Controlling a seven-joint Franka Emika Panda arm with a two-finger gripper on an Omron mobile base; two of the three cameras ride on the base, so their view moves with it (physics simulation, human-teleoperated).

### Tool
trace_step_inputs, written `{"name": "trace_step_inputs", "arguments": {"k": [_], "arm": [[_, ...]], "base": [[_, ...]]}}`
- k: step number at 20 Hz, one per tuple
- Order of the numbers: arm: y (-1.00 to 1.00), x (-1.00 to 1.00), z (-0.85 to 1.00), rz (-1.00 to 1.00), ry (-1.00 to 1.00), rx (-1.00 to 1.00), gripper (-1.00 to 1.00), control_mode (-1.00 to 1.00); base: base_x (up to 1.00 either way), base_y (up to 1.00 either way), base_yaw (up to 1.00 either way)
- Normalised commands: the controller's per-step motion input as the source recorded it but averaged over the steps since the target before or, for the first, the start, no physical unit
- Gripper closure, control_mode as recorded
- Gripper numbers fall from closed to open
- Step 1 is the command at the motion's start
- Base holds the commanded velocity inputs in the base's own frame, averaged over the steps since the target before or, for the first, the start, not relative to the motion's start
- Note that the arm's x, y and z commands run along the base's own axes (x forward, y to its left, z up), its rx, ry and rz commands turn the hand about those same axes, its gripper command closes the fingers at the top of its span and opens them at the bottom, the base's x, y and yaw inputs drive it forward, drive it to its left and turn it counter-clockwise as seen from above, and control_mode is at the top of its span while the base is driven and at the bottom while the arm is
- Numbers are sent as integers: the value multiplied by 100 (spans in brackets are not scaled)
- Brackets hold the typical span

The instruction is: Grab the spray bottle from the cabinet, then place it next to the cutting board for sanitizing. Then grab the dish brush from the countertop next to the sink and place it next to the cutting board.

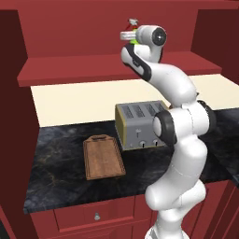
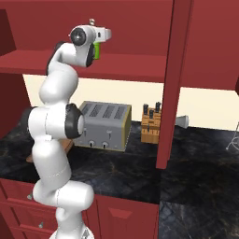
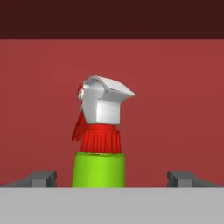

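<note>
My gripper [image 3: 112,178] stood open, jaws wide apart, raised to the cabinet [image 1: 116,70] shelf. The bottle [image 3: 99,144] stood upright on that shelf between my fingertips [image 3: 43,178], with clear gaps on both sides and its white trigger head above them. The board [image 1: 103,157] lay flat on the countertop [image 1: 56,172], just left of the toaster [image 1: 139,123].

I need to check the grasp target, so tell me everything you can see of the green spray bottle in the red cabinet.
The small bright green plastic spray bottle has a ribbed red collar, red trigger and white spray head. It stands upright on the dark red cabinet shelf, before the red back wall. The open gripper has one dark fingertip on each side of the bottle's body, neither touching it. Its label and base are hidden.
</note>
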Motion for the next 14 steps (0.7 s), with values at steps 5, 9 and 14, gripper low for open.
{"name": "trace_step_inputs", "arguments": {"k": [5,9,14], "arm": [[3,26,-1,0,0,0,100,-100],[0,10,0,0,0,0,100,-100],[0,-2,0,0,2,0,100,-100]], "base": [[0,0,0],[0,0,0],[0,0,0]]}}
